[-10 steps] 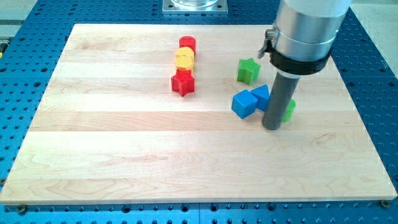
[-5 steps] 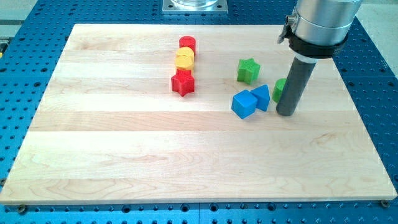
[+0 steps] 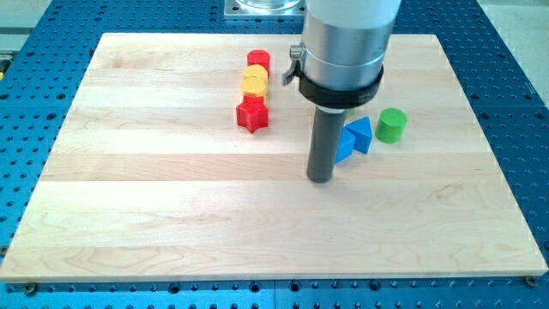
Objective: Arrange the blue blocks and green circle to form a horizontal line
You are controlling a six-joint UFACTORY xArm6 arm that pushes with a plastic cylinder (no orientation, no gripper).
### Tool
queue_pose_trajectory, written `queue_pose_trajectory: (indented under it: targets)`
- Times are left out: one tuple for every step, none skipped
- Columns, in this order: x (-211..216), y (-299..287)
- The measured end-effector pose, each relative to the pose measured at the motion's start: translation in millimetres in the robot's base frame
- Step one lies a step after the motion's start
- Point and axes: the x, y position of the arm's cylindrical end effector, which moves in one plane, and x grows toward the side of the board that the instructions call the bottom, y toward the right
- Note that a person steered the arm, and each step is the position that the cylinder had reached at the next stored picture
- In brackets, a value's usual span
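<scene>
My tip (image 3: 320,178) rests on the board just left of and below the blue blocks. A blue cube (image 3: 345,148) is partly hidden behind the rod. A blue triangular block (image 3: 361,134) touches it on the right. The green circle (image 3: 392,124) stands a little right of the triangle and slightly higher in the view. The three lie in a rough row that rises toward the view's right.
A red cylinder (image 3: 258,60), a yellow block (image 3: 254,81) and a red star (image 3: 252,113) stand in a column at the upper middle of the wooden board (image 3: 171,189). The green star seen earlier is hidden behind the arm.
The rod has swung from the right of the green circle to the left of the blue cube. The green circle now shows whole, up and right of the triangle.
</scene>
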Motion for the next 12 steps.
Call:
queue_pose_trajectory:
  targets:
    - [-5, 0]
    - [-21, 0]
    - [-41, 0]
    - [-44, 0]
    - [-44, 0]
    - [-48, 7]
    - [-53, 10]
    - [-53, 10]
    - [-64, 14]
    - [-68, 14]
    - [-68, 14]
    - [-67, 14]
